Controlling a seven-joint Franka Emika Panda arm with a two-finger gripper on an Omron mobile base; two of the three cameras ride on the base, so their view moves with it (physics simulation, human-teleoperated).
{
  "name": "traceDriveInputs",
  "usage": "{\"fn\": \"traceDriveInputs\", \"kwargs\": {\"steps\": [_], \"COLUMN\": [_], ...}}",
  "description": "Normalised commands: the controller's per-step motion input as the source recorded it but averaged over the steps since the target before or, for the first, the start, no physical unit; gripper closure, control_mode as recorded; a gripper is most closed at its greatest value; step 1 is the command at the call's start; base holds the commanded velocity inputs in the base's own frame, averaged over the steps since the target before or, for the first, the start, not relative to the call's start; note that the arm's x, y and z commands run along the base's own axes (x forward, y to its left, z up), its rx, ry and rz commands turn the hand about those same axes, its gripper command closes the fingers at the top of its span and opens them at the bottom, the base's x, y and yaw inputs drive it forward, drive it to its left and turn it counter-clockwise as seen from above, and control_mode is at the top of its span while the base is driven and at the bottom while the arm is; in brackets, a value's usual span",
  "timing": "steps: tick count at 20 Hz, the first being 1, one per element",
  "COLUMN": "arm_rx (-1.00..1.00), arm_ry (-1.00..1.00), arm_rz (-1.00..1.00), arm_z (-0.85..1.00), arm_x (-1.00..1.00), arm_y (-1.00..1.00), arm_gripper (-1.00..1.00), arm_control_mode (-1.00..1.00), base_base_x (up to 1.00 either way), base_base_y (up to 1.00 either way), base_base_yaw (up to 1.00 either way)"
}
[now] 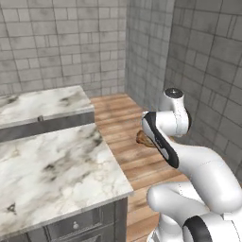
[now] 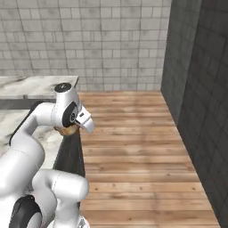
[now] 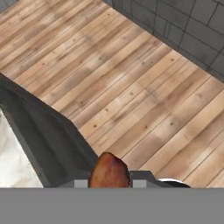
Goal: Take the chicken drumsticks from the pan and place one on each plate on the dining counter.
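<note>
Gripper (image 3: 109, 183) clamped on chicken drumstick (image 3: 108, 171), carried over wood floor (image 3: 131, 87) beside counter (image 1: 52, 165). I judge it light, lumpy, glossy, likely slippery; hold thick middle firmly.

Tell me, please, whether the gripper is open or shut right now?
Shut on a drumstick: the hand view shows the gripper with the brown piece between its fingers, above the wooden floor.

One drumstick (image 3: 109, 171) is visible. Two marble tops show: one raised dining counter (image 1: 42, 103) and one lower worktop (image 1: 52, 175). The worktop carries one drawer (image 1: 75, 226).
</note>
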Motion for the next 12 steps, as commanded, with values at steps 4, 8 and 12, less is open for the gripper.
{"fn": "traceDriveInputs", "kwargs": {"steps": [4,8,12], "arm_rx": [0.00,0.00,0.00], "arm_ry": [0.00,0.00,0.00], "arm_rz": [0.00,0.00,0.00], "arm_z": [0.00,0.00,0.00], "arm_x": [0.00,0.00,0.00], "arm_y": [0.00,0.00,0.00], "arm_gripper": [1.00,1.00,1.00], "arm_control_mode": [1.00,1.00,1.00], "base_base_x": [0.52,0.84,1.00], "base_base_y": [-0.99,-0.72,-0.23], "base_base_yaw": [0.00,0.04,0.21]}}
